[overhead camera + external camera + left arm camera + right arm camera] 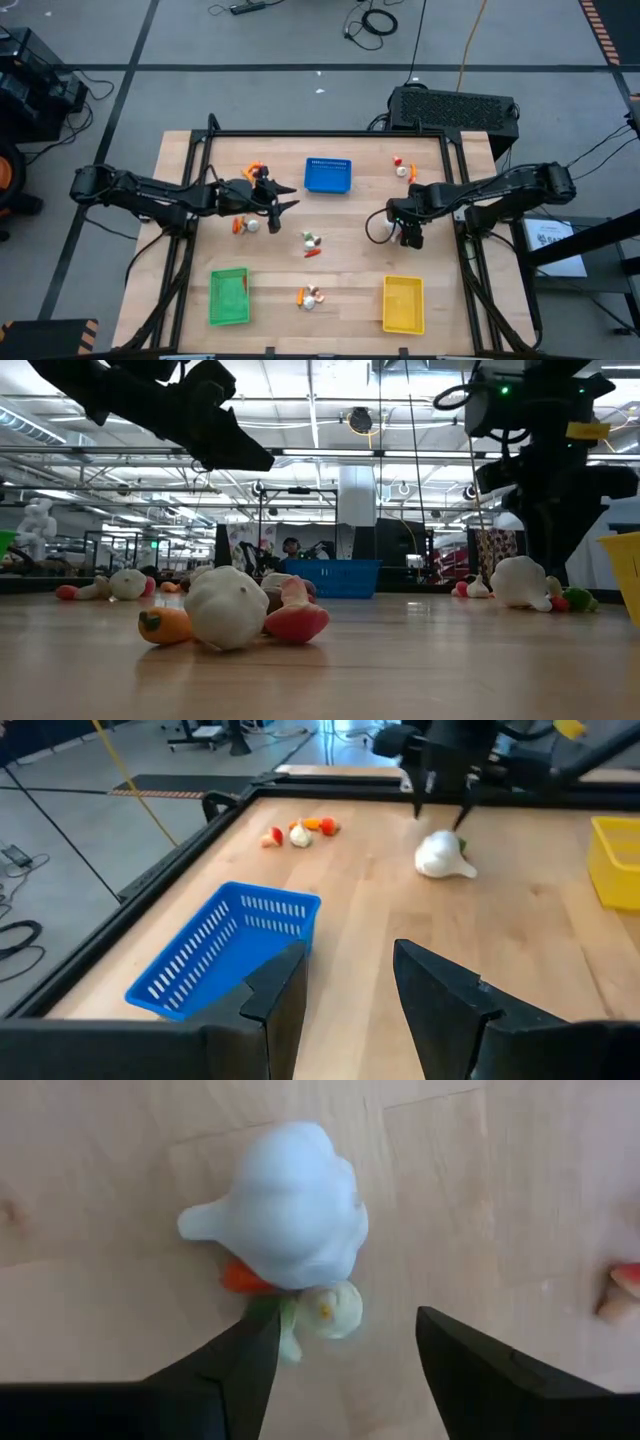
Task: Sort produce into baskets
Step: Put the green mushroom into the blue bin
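A white garlic bulb (pixel 290 1205) lies on the table with a small orange piece (pixel 240 1278) and a pale round piece (pixel 330 1310) against it. It also shows in the left wrist view (pixel 443 855). My right gripper (pixel 345 1325) is open and points down just above this cluster, touching nothing. My left gripper (pixel 290 197) is open and empty, held in the air left of the blue basket (pixel 328 174). The green basket (pixel 229 296) and the yellow basket (pixel 403 304) stand near the front edge.
Small produce clusters (pixel 245 225) lie at the table's middle (pixel 312 245), the front middle (pixel 310 297), under my left arm, behind it (pixel 255 172) and at the far right (pixel 403 170). A raised black rim (pixel 190 860) borders the table.
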Robot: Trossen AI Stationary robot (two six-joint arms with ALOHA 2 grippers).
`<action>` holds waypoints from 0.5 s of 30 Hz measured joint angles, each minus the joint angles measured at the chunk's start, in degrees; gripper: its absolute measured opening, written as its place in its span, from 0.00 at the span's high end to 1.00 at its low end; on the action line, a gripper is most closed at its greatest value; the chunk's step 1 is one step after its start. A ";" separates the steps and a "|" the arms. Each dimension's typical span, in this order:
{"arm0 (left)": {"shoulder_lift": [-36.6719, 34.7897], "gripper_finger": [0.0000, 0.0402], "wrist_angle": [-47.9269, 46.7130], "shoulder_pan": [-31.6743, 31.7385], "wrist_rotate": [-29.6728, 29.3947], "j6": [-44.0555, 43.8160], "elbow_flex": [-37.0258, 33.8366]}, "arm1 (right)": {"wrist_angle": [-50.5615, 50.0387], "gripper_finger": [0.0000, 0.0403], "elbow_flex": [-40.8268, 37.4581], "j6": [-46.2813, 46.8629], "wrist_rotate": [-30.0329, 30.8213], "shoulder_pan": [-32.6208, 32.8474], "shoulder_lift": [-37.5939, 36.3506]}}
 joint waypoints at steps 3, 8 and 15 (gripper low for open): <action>0.00 0.60 -0.36 -0.70 -0.06 -0.01 -0.02 | 0.23 0.44 0.00 -0.03 -0.24 -0.44 0.91; 0.00 0.60 -0.43 -1.18 -0.06 -0.08 -0.02 | 2.00 0.44 -1.87 0.29 -0.99 -0.45 1.30; 0.00 0.60 -0.56 -1.18 -0.33 -1.40 -0.02 | 4.66 0.49 -3.85 0.80 -1.73 -0.45 1.30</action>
